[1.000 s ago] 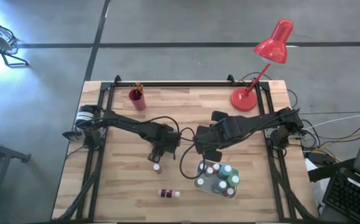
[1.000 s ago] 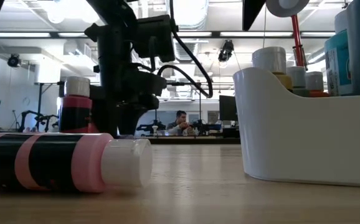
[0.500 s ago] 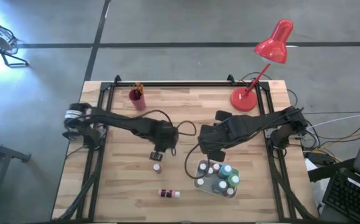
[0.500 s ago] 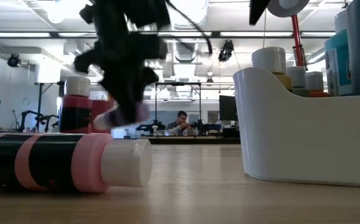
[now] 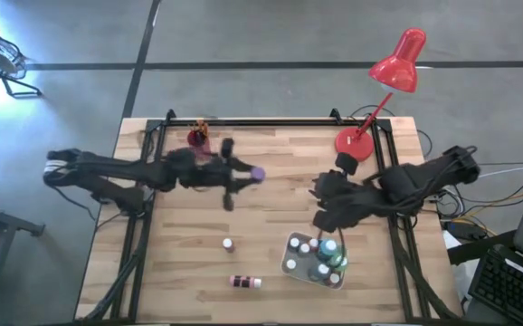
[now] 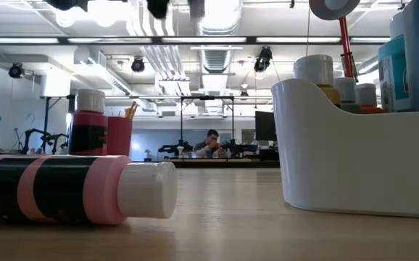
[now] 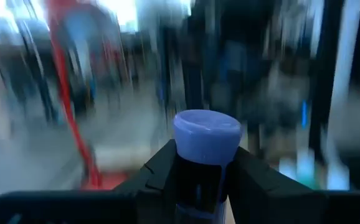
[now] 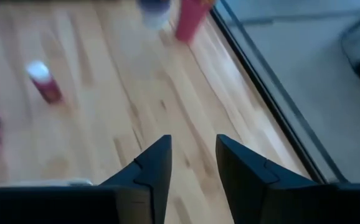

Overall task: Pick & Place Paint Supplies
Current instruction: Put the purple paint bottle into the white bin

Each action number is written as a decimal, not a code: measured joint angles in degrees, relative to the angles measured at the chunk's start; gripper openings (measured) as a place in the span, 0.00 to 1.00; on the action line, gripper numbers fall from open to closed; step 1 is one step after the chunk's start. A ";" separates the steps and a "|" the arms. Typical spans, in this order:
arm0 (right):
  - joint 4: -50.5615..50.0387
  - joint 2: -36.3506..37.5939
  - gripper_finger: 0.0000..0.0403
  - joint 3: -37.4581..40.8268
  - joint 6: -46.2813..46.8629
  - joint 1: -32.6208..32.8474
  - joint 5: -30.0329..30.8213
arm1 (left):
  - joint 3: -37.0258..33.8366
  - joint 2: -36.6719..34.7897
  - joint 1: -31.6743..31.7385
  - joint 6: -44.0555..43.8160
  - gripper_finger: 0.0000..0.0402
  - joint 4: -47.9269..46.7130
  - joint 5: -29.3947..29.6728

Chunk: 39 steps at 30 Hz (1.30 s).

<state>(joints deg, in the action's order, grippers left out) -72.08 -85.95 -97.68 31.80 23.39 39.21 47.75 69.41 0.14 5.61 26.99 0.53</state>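
Note:
My left gripper hangs high over the table's far middle, shut on an upside-down lavender paint bottle with a black label. My right gripper is open in the air, just beyond the white caddy, which holds several bottles. A red bottle with a white cap stands upright on the table. A pink and black striped bottle lies on its side near the front edge. A red cup of brushes stands by the far edge. My left gripper pinches the bottle's black label near its lavender base between its two fingers. The fingers lie roughly level and across the bottle, and its base sticks up above them. The bottle is lifted clear of the table.
A red desk lamp has its base on the table's far right corner. Black frame rails run along the far, left and right edges. Bare wood lies between the red bottle and the cup. A person sits far back in the room.
My left gripper has risen from beside the red bottle and swung toward the far edge, tipping level and carrying the lavender bottle up out of the low view. My right gripper has risen a little, just beyond the caddy.

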 joint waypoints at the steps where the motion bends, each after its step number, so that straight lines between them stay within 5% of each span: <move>1: 2.53 1.14 0.31 1.25 -1.01 0.19 0.22 | -2.23 -1.06 0.02 -0.74 0.26 7.10 -0.47; 7: 21.09 6.94 0.34 9.70 -12.59 0.64 0.59 | -12.14 -2.01 0.02 -5.70 0.26 45.25 -5.39; 12: 39.60 9.32 0.38 15.34 -25.06 0.59 -0.09 | -13.52 1.22 0.07 -10.02 0.26 60.61 -8.81; 24: 80.93 7.59 0.50 24.37 -48.70 0.59 -1.20 | 1.46 10.30 0.04 -16.37 0.26 61.93 -20.38; 39: 97.65 4.16 0.63 24.12 -63.61 0.59 -9.72 | 18.24 19.35 -0.11 -20.34 0.26 61.99 -28.88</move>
<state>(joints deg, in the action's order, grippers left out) 25.57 -81.79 -73.56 -31.81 23.99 29.50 65.99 88.76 0.03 -14.73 88.98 -28.34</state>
